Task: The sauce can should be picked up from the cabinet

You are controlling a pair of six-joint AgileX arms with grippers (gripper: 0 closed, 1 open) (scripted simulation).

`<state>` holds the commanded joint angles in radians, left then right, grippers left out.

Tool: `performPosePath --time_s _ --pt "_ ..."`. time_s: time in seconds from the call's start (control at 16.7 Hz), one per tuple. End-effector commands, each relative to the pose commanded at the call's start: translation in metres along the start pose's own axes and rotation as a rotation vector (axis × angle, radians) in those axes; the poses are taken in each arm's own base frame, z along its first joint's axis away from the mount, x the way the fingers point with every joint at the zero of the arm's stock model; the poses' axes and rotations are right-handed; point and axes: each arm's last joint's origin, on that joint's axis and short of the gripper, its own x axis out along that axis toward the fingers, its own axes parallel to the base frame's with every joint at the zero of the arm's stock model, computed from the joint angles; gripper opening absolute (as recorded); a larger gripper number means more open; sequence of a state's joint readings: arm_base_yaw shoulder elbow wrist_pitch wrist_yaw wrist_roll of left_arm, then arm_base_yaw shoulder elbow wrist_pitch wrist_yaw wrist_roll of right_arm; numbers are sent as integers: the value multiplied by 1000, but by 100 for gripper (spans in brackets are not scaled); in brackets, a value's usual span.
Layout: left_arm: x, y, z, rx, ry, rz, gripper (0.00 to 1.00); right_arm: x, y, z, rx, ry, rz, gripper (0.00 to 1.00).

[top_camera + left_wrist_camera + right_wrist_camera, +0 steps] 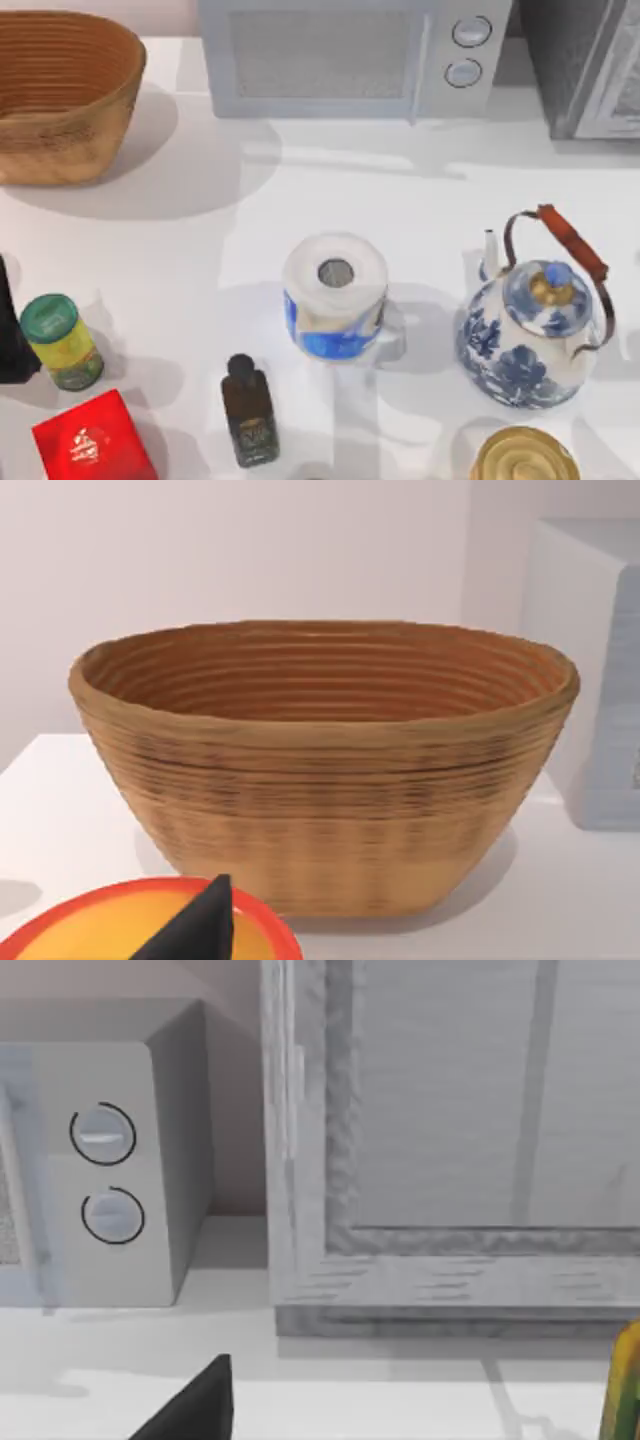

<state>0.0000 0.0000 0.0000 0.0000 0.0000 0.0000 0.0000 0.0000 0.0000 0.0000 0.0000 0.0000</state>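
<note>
The cabinet (585, 70) is a dark grey box at the table's back right, and its pale grey panelled door (450, 1110) is closed. The sauce can is hidden. A black tip of my right gripper (200, 1405) shows low in the right wrist view, facing the cabinet door and the microwave beside it. My left gripper (200, 925) shows as a black tip in the left wrist view, over a round orange thing with a red rim (120, 930) and in front of the basket. A dark part of my left arm (8, 335) sits at the table's left edge.
A light grey microwave (350, 55) with two knobs stands at the back centre and a woven basket (60, 95) at the back left. On the table are a paper roll (335, 295), a blue-and-white teapot (530, 335), a gold-topped can (525, 455), a dark bottle (250, 410), a red box (92, 440) and a green-lidded can (60, 340).
</note>
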Motion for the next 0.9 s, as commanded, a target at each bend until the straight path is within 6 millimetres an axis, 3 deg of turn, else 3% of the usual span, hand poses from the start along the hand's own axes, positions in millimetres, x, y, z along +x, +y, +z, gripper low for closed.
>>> performPosePath --time_s 0.24,0.42,0.66,0.9 --pt "0 0 0 0 0 0 100 0 1 8 0 3 3 100" --pt "0 0 0 0 0 0 100 1 2 40 0 15 5 100" --pt "0 0 0 0 0 0 100 11 6 115 -2 22 4 100" --pt "0 0 0 0 0 0 100 37 13 203 -3 14 -2 100"
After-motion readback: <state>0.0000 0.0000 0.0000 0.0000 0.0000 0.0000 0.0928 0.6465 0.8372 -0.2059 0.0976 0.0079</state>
